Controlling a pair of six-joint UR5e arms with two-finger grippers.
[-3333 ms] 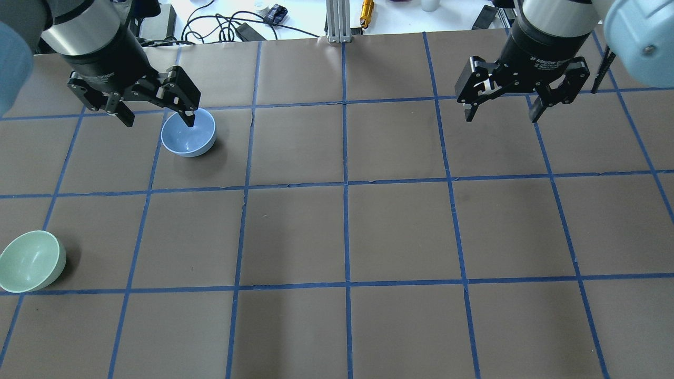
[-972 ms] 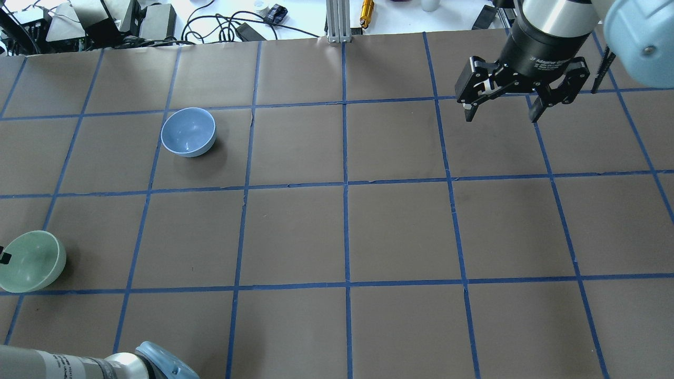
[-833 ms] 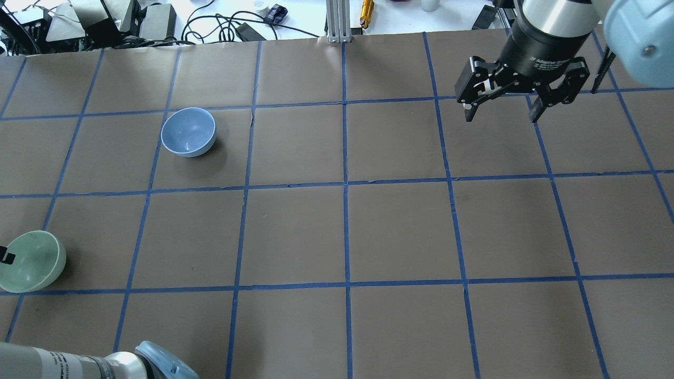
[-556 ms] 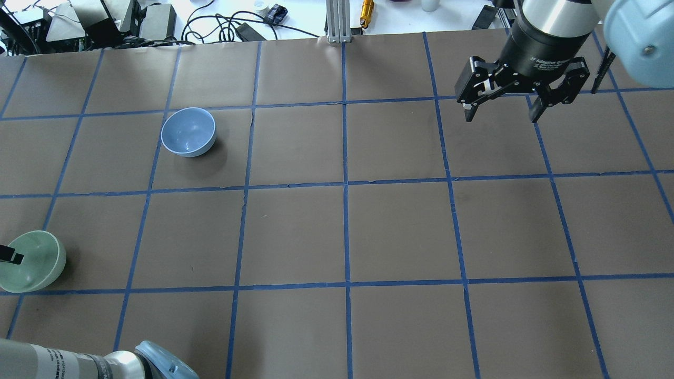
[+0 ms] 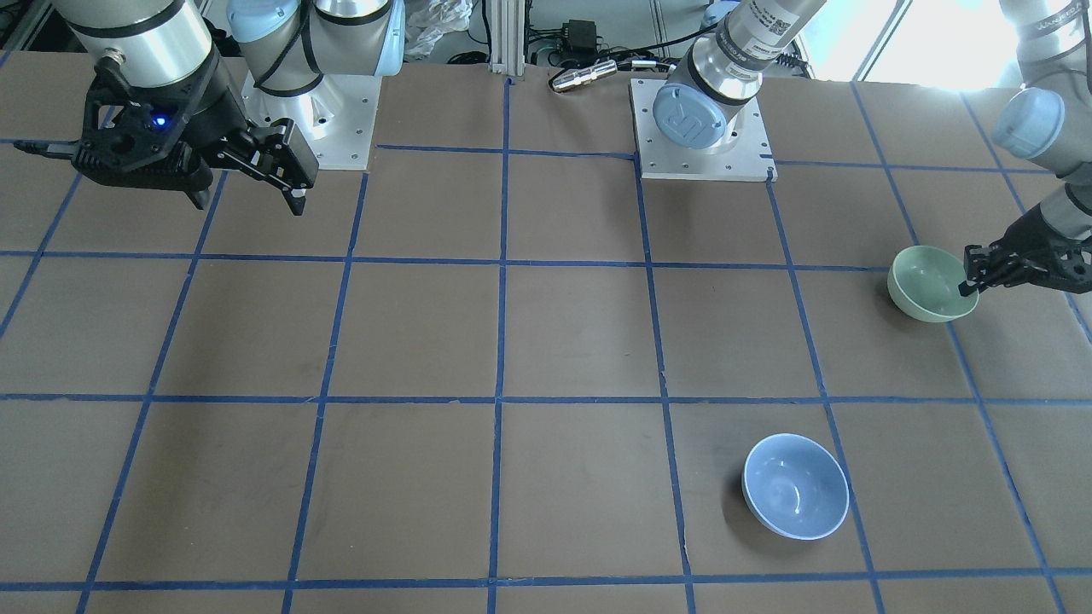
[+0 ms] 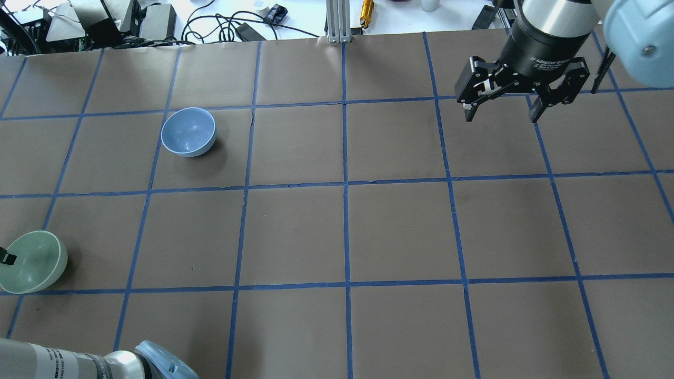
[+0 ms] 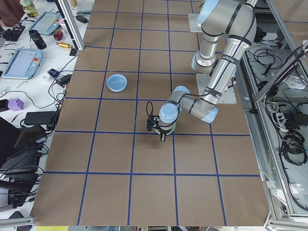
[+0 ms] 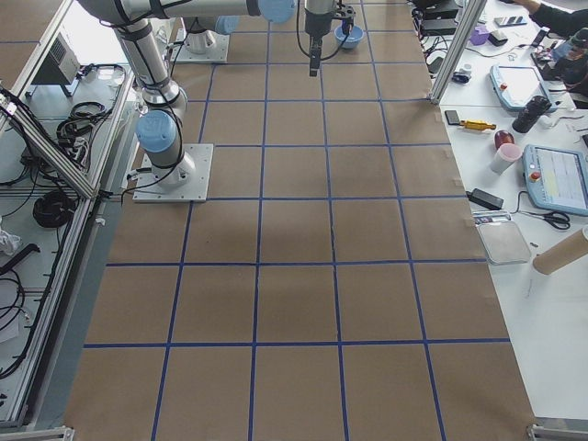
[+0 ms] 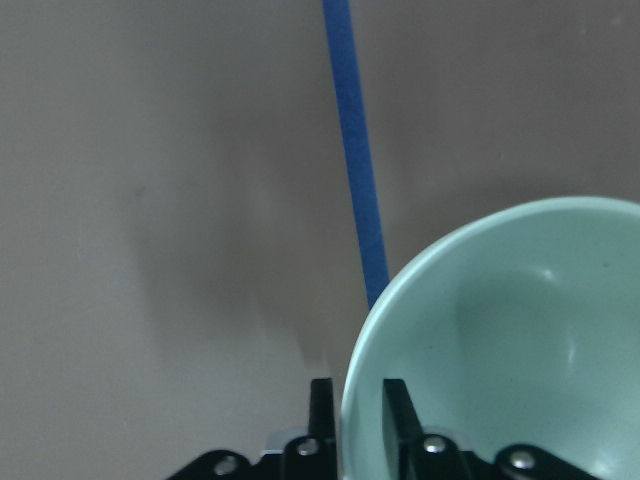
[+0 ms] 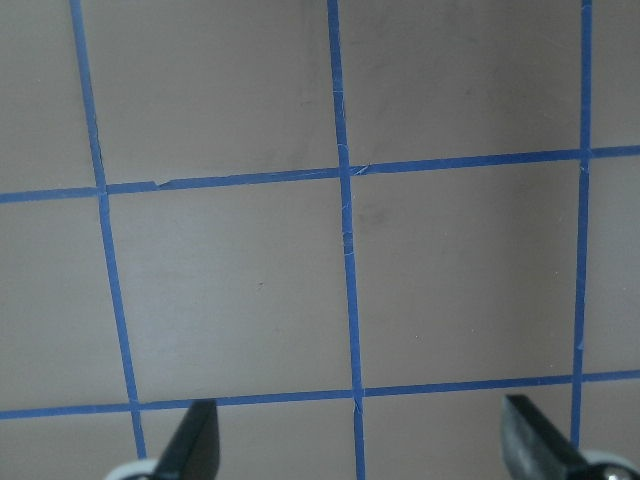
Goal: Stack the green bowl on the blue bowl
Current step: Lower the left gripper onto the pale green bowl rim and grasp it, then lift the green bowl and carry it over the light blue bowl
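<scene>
Green bowl (image 5: 926,286), well apart from blue bowl (image 5: 795,486), has its rim clamped in left end effector (image 9: 358,400); right end effector (image 6: 500,118) gapes wide.

Left gripper (image 9: 357,392) clamped; right gripper (image 6: 501,117) spread wide

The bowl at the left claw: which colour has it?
Pale mint green, plain; the green bowl shows best in the left wrist-mounted view.
</scene>
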